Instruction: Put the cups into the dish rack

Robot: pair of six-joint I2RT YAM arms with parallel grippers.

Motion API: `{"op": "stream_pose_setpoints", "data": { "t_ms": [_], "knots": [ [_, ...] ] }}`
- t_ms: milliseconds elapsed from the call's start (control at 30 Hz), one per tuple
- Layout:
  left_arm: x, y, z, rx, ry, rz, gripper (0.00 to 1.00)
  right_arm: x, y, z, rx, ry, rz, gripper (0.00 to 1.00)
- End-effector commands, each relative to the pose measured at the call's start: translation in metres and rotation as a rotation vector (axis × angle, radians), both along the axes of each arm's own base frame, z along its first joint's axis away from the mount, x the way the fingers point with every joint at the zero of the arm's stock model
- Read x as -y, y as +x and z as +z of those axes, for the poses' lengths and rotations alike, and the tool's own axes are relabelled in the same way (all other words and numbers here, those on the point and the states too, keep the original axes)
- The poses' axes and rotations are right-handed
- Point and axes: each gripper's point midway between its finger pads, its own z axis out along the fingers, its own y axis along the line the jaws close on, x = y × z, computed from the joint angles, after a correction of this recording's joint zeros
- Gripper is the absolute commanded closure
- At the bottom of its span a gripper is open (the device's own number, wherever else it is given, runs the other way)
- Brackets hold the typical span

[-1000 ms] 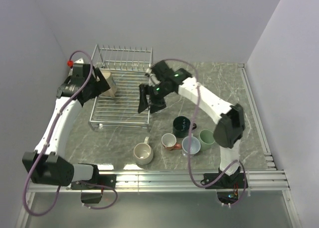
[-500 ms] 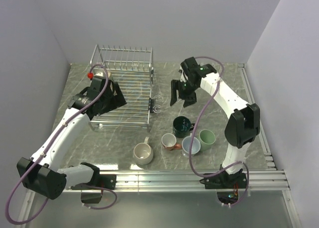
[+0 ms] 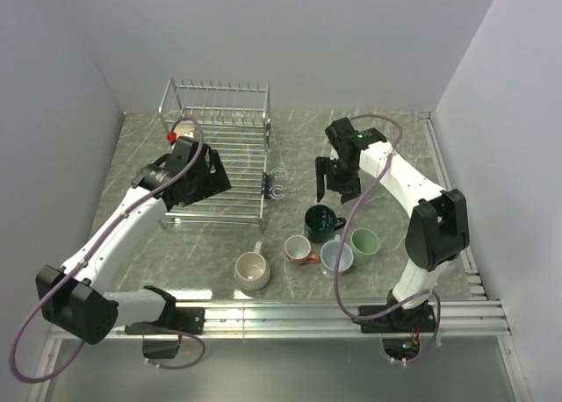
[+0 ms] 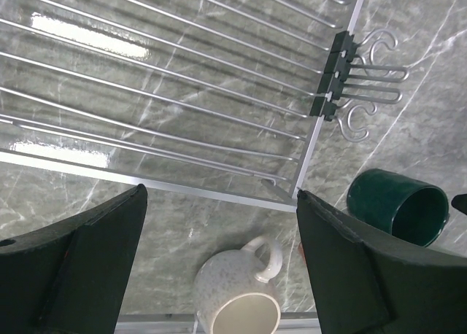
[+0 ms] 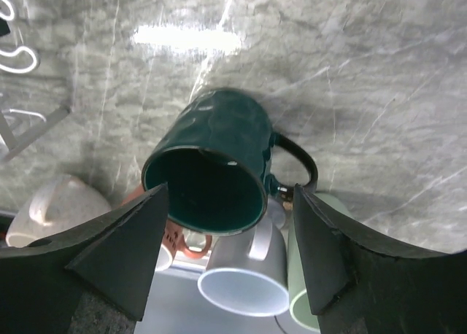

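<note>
**Overhead and wrist views: two arms above a grey marbled desk (image 3: 395,147).**

The left end effector (image 4: 220,195) hovers over the near left part of the dish rack (image 3: 230,147). In the overhead view its black body hides the wires beneath it. Its fingers stand wide apart with nothing between them. Its wrist camera shows the rack's near right corner and a wide stretch of its rods, the rest being cut off by the frame.

The right end effector (image 5: 230,192) hangs above the dark green mug (image 3: 320,219), fingers spread wide and apart from it (the mug shows through the gap).

In the right wrist view several mugs are partly hidden:
- The red-brown mug (image 3: 299,248) sits mostly behind the dark green one, showing little but its handle.
- The pale green mug (image 3: 364,242) is half covered by one finger.
- The cream mug (image 3: 253,270) is cut by the other finger.
- Only the blue-grey mug (image 3: 336,257) shows its rim whole.

The rack is thin silver wire, with a flat floor of parallel rods and a raised back row of upright tines. Pale scrolled hooks (image 4: 365,79) are held by black clips (image 4: 336,71) on its right side.

The mugs are glazed ceramic:
- The dark green one is glossy and faintly dimpled.
- The cream one is wide and speckled, with a loop handle.
- The red-brown one is white inside.

All five stand upright on the desk, near and to the right of the rack and outside it. All but the cream one are clustered close together.
</note>
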Motion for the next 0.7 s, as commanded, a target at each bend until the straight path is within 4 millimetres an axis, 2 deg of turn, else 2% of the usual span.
{"op": "stream_pose_setpoints", "data": {
  "t_ms": [0, 200, 367, 567, 667],
  "knots": [
    [0.007, 0.008, 0.01, 0.034, -0.017, -0.007, 0.11, 0.005, 0.002, -0.01, 0.01, -0.017, -0.008, 0.25],
    [0.007, 0.006, 0.008, 0.032, -0.022, -0.002, 0.11, 0.009, -0.009, -0.037, -0.032, -0.033, -0.002, 0.28],
    [0.006, 0.002, 0.001, 0.023, -0.025, 0.002, 0.11, 0.011, -0.016, -0.048, -0.052, -0.04, 0.008, 0.31],
    [0.007, 0.002, 0.002, 0.023, -0.03, 0.001, 0.11, 0.004, -0.021, -0.07, -0.09, -0.043, 0.037, 0.44],
    [0.006, 0.003, 0.006, 0.026, -0.025, 0.0, 0.11, 0.003, -0.021, -0.076, -0.101, -0.048, 0.048, 0.56]
  ]
}}
